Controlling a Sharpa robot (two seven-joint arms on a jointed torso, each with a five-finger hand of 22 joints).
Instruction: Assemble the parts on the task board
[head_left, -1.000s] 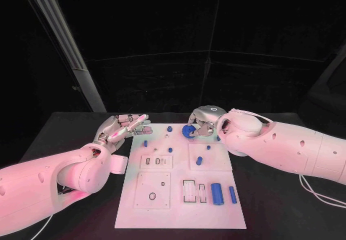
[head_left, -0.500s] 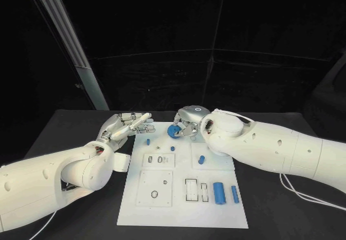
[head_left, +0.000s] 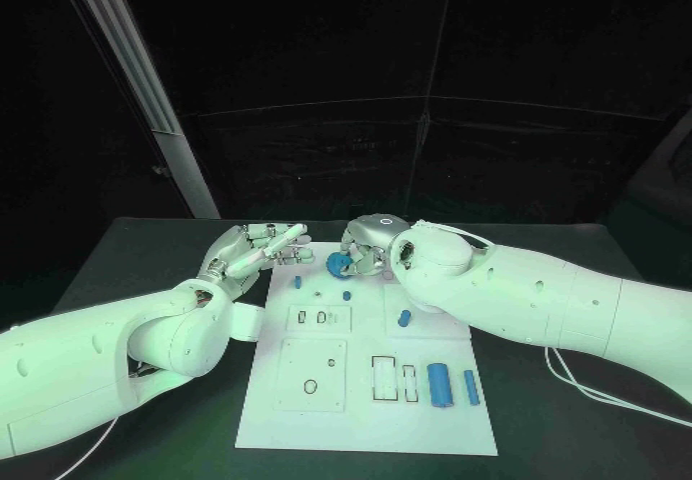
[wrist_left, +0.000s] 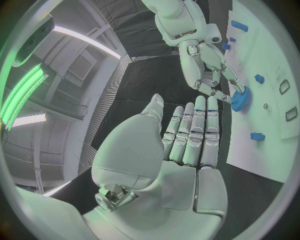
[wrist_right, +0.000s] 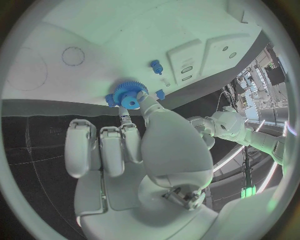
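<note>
the right hand (head_left: 372, 243) holds a blue gear (head_left: 340, 264) pinched at its fingertips (wrist_right: 145, 102), over the far end of the white task board (head_left: 332, 420), a little left of its middle. in the right wrist view the gear sits just at the board's edge, beside a small blue peg (wrist_right: 156, 66). the left hand (head_left: 253, 250) rests just off the board's far left corner, fingers straight, side by side, holding nothing, with the gear a little beyond its fingertips (wrist_left: 211, 104). two blue cylinders (head_left: 438, 384) lie near the board's right edge, well apart from both hands.
</note>
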